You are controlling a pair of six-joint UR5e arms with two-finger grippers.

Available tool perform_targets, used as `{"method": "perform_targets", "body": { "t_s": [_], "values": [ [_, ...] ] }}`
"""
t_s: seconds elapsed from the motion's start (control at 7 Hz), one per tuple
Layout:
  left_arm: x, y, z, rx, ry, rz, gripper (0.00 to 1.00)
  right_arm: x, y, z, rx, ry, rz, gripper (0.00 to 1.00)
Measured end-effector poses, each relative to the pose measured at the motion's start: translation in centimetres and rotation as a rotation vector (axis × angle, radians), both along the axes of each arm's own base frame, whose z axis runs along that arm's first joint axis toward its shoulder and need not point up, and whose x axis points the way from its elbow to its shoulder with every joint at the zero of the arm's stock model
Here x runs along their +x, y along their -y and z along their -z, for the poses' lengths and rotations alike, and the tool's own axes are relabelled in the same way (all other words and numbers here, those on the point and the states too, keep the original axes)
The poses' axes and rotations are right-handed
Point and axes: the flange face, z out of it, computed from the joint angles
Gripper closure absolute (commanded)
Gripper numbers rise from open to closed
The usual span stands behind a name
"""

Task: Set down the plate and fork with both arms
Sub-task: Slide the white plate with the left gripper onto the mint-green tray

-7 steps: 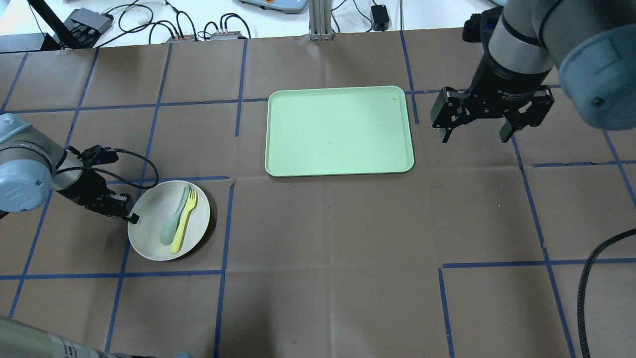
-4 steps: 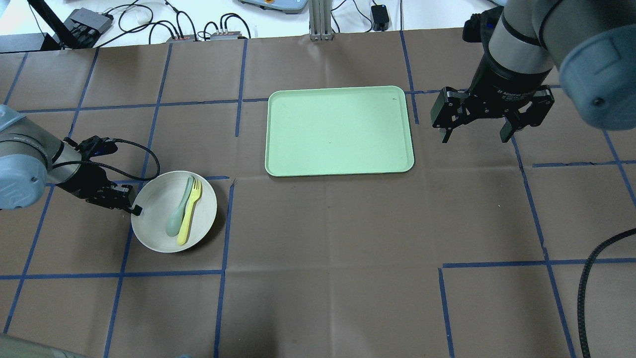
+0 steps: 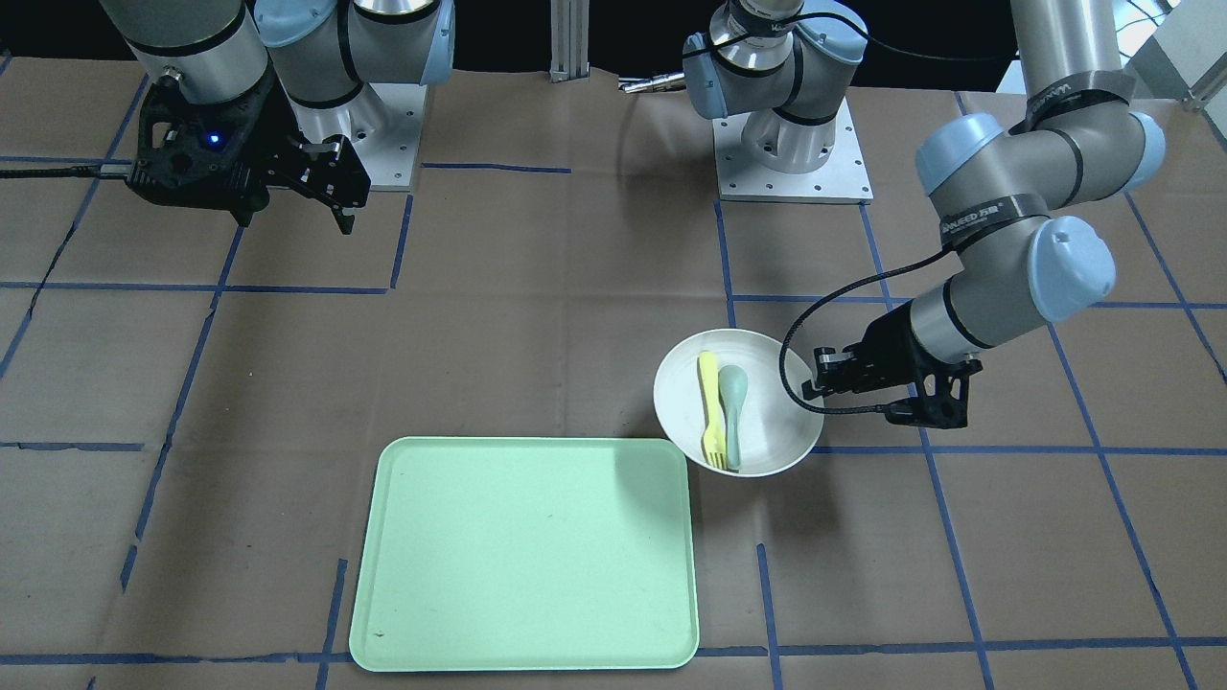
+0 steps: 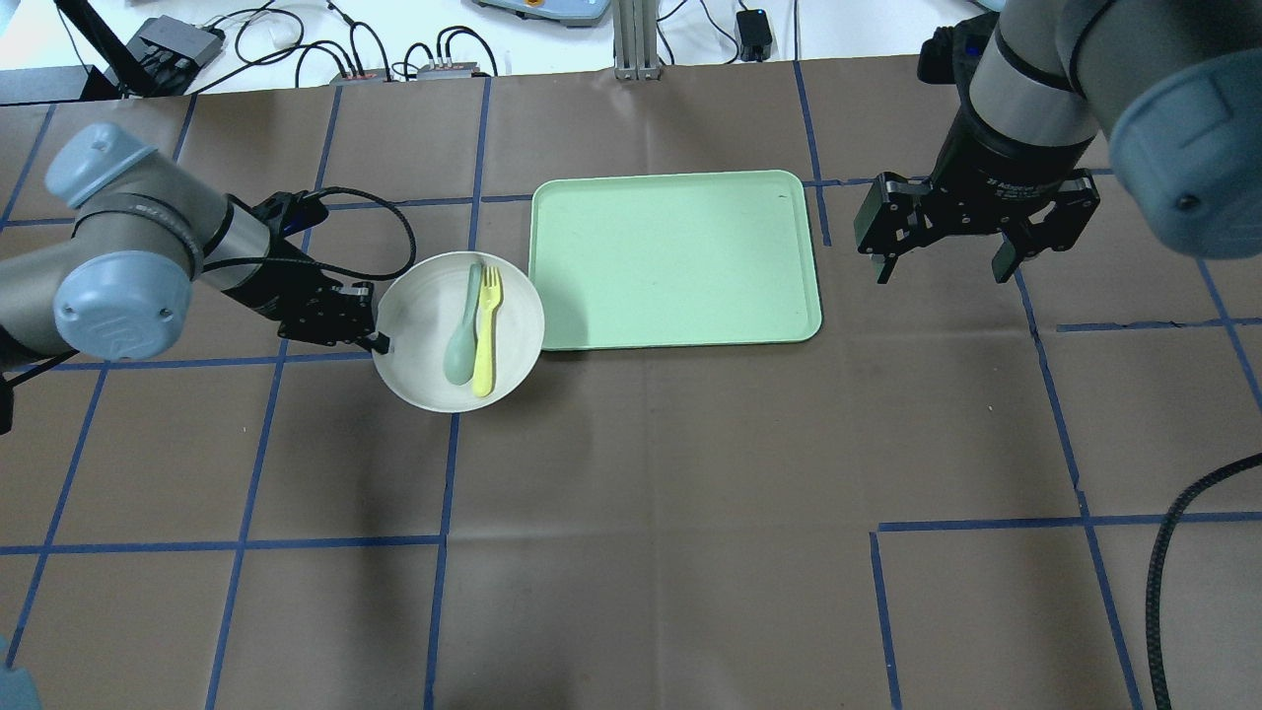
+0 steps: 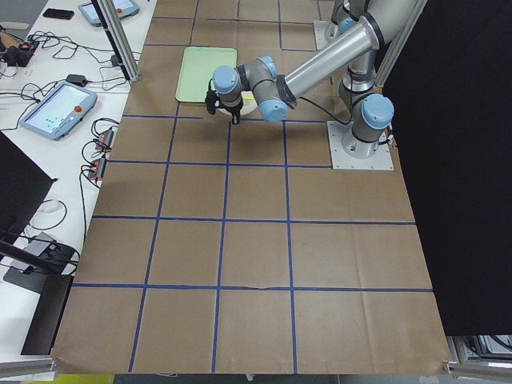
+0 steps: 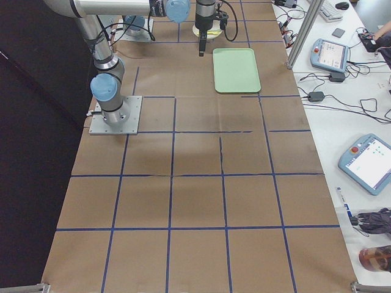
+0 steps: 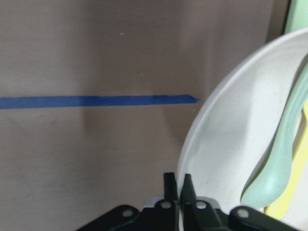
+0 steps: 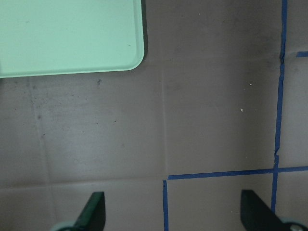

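the left gripper [image 4: 379, 341] is pinched tight on the rim of the plate [image 4: 414, 370], which is just beside the green tray [image 4: 675, 258], its edge meeting the tray's corner nearest the robot's left. the fork [image 4: 485, 330] lies in the plate, side by side with the spoon [image 4: 461, 335]. the right gripper [image 4: 944, 271] hangs spread wide off the tray's other end, holding nothing. white print on it starts "2f adaptive"; the rest is unreadable.

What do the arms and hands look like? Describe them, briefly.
Both arms, left arm and right arm, are silver-grey tubes with light blue joint caps. The left hand and right hand are black, two-fingered. A black cable loops by the left wrist; white lettering rings the right hand's base.
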Motion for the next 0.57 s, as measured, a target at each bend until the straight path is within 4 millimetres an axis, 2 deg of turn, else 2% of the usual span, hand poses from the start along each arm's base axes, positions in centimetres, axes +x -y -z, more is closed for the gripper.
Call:
{"method": "perform_targets", "body": {
  "t_s": [0.43, 0.57],
  "values": [
    [-11.2, 5.4, 2.7, -0.014, 0.006, -0.086, 1.0, 0.0, 0.0, 0.0, 0.0, 0.0, 0.0, 0.0],
    [-13.9, 7.1, 3.7, -0.004, 0.009, -0.1, 1.0, 0.0, 0.0, 0.0, 0.0, -0.001, 0.0, 0.0]
  ]
}}
